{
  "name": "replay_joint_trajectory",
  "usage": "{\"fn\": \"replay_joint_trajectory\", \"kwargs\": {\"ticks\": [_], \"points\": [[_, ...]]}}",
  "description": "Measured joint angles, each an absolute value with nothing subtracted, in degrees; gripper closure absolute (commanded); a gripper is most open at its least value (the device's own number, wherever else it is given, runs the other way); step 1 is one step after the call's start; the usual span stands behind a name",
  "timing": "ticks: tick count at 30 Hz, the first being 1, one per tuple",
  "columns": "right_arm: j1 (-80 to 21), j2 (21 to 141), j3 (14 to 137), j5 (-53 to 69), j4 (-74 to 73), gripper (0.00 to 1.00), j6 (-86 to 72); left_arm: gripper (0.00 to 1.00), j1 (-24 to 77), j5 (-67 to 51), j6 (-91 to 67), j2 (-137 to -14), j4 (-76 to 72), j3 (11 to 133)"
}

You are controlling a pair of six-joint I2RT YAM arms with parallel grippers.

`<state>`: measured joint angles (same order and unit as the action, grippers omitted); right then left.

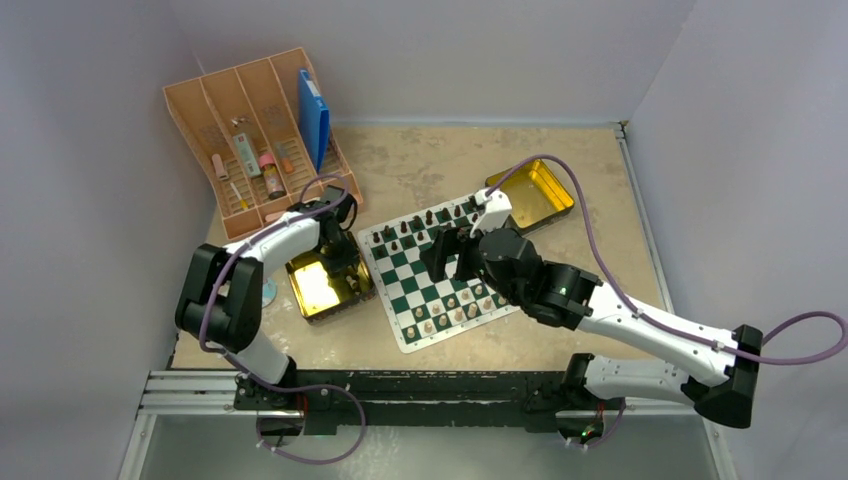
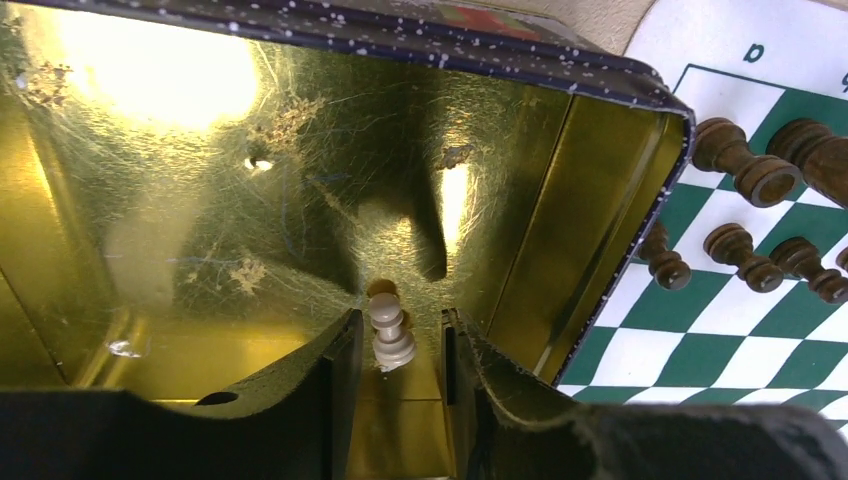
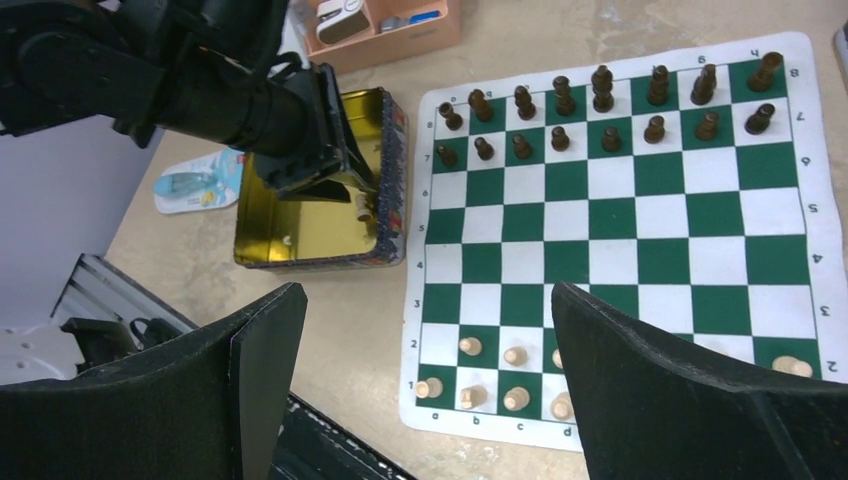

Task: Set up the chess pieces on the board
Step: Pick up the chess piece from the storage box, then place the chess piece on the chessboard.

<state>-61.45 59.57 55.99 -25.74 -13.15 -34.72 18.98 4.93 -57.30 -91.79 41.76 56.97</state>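
Note:
The green and white board (image 1: 415,280) lies mid-table. Tan chess pieces (image 1: 445,315) stand on its two near rows, also in the right wrist view (image 3: 515,355). Dark pieces (image 3: 565,95) fill the two far rows. My left gripper (image 1: 345,262) reaches into a gold tin (image 1: 315,290) left of the board. Its jaws (image 2: 400,320) are open on either side of one tan pawn (image 2: 390,332) lying on the tin floor (image 2: 200,200). That pawn also shows in the right wrist view (image 3: 362,207). My right gripper (image 1: 440,258) hovers open and empty above the board (image 3: 425,295).
A peach organizer tray (image 1: 260,140) with a blue box stands at the back left. A second gold tin (image 1: 535,195) sits behind the board's right corner. A small blue and white packet (image 3: 185,185) lies left of the near tin. A metal rail (image 1: 400,385) runs along the near edge.

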Motion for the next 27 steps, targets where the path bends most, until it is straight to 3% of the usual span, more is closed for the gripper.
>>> {"fn": "replay_joint_trajectory", "kwargs": {"ticks": [8, 18, 27], "points": [[-61.5, 61.5, 59.0, -24.7, -13.7, 0.07, -34.5, 0.73, 18.8, 3.6, -57.7, -92.3, 39.7, 54.1], [-61.5, 60.0, 59.0, -24.5, -15.8, 0.08, -35.1, 1.00, 18.7, 3.4, -59.1, -91.7, 39.1, 52.6], [-61.5, 58.9, 59.0, -24.3, -15.5, 0.10, -39.3, 1.00, 18.7, 8.1, -59.0, -89.8, 43.6, 55.2]]}}
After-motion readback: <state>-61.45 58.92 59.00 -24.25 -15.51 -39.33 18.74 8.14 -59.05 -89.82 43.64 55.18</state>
